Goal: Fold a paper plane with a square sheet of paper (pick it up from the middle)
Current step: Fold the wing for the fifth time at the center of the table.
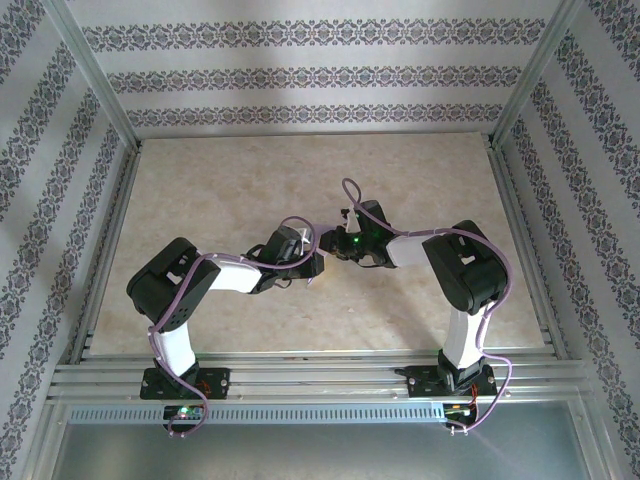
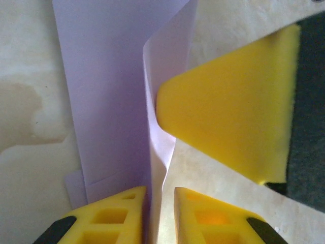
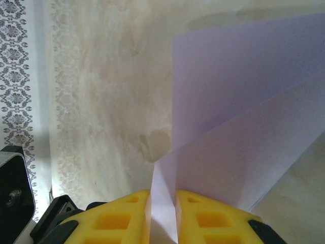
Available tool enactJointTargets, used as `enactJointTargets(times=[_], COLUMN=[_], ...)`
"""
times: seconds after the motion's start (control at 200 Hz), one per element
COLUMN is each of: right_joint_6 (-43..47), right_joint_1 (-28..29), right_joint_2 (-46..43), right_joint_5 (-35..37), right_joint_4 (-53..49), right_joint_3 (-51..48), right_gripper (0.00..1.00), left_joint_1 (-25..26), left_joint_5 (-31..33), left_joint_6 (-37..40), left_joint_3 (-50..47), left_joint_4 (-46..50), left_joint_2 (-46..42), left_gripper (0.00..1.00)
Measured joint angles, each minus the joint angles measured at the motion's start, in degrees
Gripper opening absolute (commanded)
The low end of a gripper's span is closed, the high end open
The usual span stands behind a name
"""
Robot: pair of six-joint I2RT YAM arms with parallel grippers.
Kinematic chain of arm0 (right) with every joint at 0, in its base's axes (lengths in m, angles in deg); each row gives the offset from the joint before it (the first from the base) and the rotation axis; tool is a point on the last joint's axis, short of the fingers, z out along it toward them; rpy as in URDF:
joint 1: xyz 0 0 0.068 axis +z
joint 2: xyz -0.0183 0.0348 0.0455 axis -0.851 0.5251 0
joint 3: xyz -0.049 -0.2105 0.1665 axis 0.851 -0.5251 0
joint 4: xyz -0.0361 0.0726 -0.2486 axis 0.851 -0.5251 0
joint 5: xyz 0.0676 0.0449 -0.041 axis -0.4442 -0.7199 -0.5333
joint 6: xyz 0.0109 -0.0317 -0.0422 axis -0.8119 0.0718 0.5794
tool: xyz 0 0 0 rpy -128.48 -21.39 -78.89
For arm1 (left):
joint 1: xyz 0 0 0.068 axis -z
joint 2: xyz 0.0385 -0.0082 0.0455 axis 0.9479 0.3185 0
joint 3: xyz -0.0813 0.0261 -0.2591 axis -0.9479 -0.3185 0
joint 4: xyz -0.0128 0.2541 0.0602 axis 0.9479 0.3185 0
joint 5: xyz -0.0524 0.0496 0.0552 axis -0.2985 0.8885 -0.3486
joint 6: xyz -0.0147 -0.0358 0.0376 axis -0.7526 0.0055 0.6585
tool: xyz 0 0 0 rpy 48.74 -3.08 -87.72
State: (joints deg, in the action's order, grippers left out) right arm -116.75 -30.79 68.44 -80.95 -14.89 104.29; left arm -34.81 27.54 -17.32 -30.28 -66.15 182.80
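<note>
Right jaws clamped on folded lavender paper (image 2: 109,96), lifted mid-counter (image 1: 200,190), left jaws still part open around its edge for creasing.

From my remote station I find no lettering, number, label or brand mark that can be read in any of the three views. The walls (image 1: 300,75) around the bench (image 1: 240,190) carry only bands of ornamental pattern, and the pale lavender paper (image 2: 106,91) seen from both wrists is plain.
</note>
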Motion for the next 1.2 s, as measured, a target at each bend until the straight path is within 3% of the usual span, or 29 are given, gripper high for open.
enactJointTargets(times=[0.625, 0.819, 0.979, 1.199], right_joint_6=[0.07, 0.07, 0.09, 2.69], right_joint_1=[-0.02, -0.04, -0.72, -1.92], right_joint_2=[0.13, 0.31, -0.20, -3.78], right_joint_5=[-1.31, -1.33, -1.29, 2.49], right_joint_4=[-0.07, -0.04, 0.04, -2.03], right_joint_3=[0.00, 0.00, -0.26, -1.57], right_gripper=[0.21, 0.22, 0.23, 0.33], left_joint_1=[-1.62, -2.36, -3.10, -3.37], left_joint_5=[-2.19, -2.93, -3.19, -3.65], left_joint_6=[-1.79, -3.37, -4.50, -5.57], left_joint_3=[0.33, 0.33, 0.15, -0.22], left_joint_4=[2.93, 3.58, 3.80, 3.17], left_joint_2=[-0.92, -0.92, -0.92, -0.92], left_gripper=[0.23, 0.15, 0.14, 0.14])
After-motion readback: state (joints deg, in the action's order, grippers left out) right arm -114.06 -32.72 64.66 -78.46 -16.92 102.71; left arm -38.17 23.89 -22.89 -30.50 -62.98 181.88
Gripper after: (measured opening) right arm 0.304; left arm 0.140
